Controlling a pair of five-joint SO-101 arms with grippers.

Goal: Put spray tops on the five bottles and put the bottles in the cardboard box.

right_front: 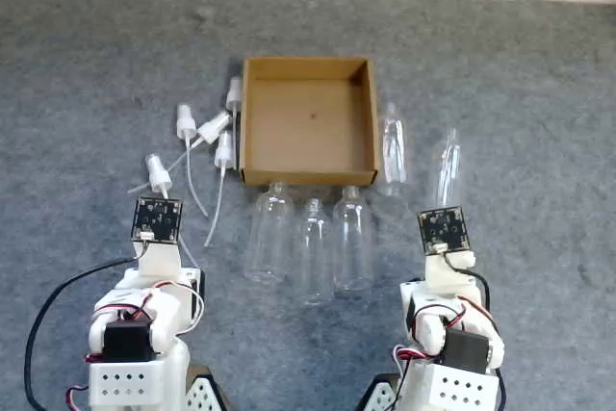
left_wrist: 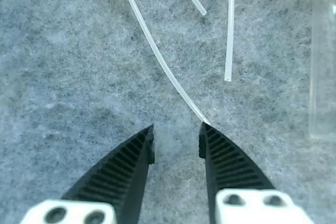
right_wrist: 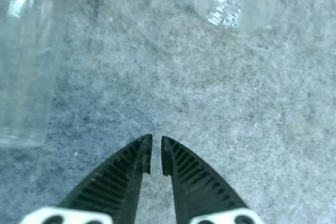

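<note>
Everything remains: your brown cardboard box (right_front: 308, 63), upper centre, is empty; five clear plastic bottles (right_front: 313, 247) lie capless, white tubed spray tops (right_front: 186, 123) loose at its left. Your left claw (left_wrist: 176, 132) is slightly parted, right claw (right_wrist: 156, 153) nearly closed, both empty.

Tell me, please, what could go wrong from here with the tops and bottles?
1. The spray tops lie bunched left of the cardboard box, their thin tubes crossing; lifting one may drag another.
2. The three bottles in front of the box lie on their sides, close together; a nudge could roll them, and the middle one leaves fingers little room.
3. One tube ends right at the left gripper; closing could pinch it.
</note>
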